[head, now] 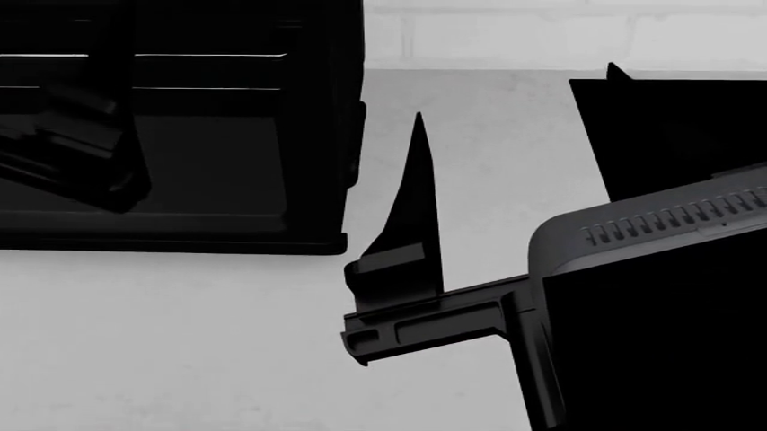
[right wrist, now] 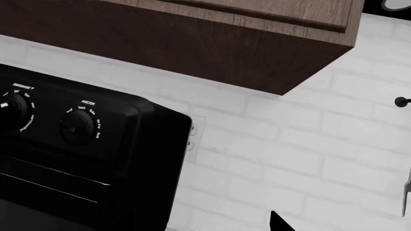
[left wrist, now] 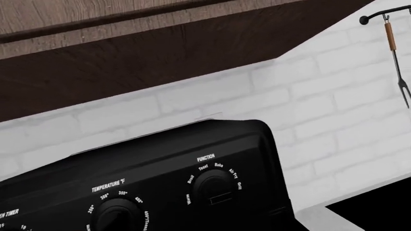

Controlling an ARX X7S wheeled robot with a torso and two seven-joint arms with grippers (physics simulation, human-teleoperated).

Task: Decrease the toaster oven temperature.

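Two knobs are seen on the toaster oven (left wrist: 192, 163) in the left wrist view: the temperature knob (left wrist: 117, 215), ringed by degree marks under the label "TEMPERATURE °F", and the function knob (left wrist: 215, 188), ringed by Warm, Broil, Toast, Bake, Air Fry and one short word too small to be read. A timer label is cut off at the picture's edge. The oven is set against a white brick wall (left wrist: 334, 106), under a dark wooden cabinet (left wrist: 128, 53), and a fork with a wooden handle (left wrist: 395, 57) is hung from a rail on the wall.

In the head view the oven (head: 228, 171) is placed at the far left of the grey counter (head: 180, 341), its dark glass door faced forward with thin rack lines behind it. The left gripper (head: 72, 157) is seen only dimly against that glass, and whether it is spread or closed cannot be told. The right gripper (head: 401, 260) is held over the counter just right of the oven's lower right corner; only one pointed finger is shown clearly, so its state cannot be told either. A flat black cooktop (head: 671, 135) is set at the far right.
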